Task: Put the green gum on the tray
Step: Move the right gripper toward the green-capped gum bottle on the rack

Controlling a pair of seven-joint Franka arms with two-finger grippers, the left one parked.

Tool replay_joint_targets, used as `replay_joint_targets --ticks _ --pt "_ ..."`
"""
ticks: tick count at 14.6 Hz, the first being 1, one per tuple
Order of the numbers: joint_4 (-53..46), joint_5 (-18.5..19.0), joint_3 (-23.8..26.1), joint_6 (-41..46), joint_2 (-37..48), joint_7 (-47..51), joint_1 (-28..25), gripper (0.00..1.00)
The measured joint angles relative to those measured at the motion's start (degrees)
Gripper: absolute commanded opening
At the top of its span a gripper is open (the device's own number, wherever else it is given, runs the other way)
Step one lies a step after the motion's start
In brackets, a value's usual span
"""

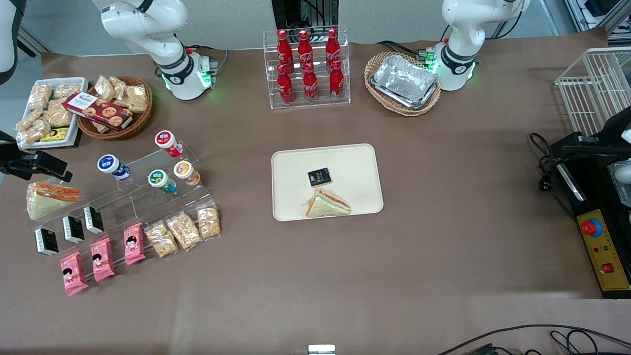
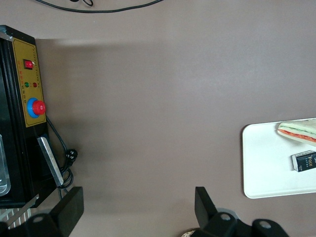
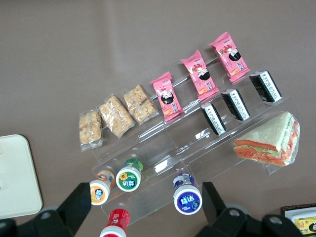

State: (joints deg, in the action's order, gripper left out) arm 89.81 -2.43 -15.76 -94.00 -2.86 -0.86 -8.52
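Tool (image 3: 148, 207) open above round-lidded green gum (image 3: 129, 177), flat tray (image 1: 291, 197).

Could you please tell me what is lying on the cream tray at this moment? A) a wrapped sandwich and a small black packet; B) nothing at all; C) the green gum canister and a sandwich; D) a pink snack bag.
A: the tray holds a wrapped sandwich and a small black packet, while the green gum sits on the clear display stand, and the open gripper hovers above that stand.

The brown table (image 1: 443, 246) carries the tray (image 1: 291, 197), an acrylic stand (image 1: 148, 197) and baskets (image 1: 402, 106).
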Motion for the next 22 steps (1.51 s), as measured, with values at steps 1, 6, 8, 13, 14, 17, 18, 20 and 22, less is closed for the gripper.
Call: replay_joint_targets --ticks 1,6,8,13,14,17,18,20,22 --pt "0.00 0.00 0.00 0.00 0.00 0.01 0.00 1.00" --pt "0.00 0.50 0.00 0.07 0.01 0.01 -0.04 1.00" --pt "0.00 0.90 0.05 0.10 0.00 -0.02 -0.17 1.00" --pt "0.03 1.35 0.15 0.61 0.11 -0.34 -0.29 1.00" --pt "0.20 1.35 0.17 0.73 0.21 -0.34 -0.36 1.00" --pt "2.66 1.36 0.21 0.59 1.60 -0.34 -1.42 1.00" --pt "4.61 1.36 0.29 -0.35 2.67 -0.34 -1.90 1.00" --pt "10.39 1.36 0.73 -4.47 5.89 -0.15 -2.73 1.00" --pt "15.37 1.39 1.68 -6.94 8.83 0.05 -3.01 1.00"
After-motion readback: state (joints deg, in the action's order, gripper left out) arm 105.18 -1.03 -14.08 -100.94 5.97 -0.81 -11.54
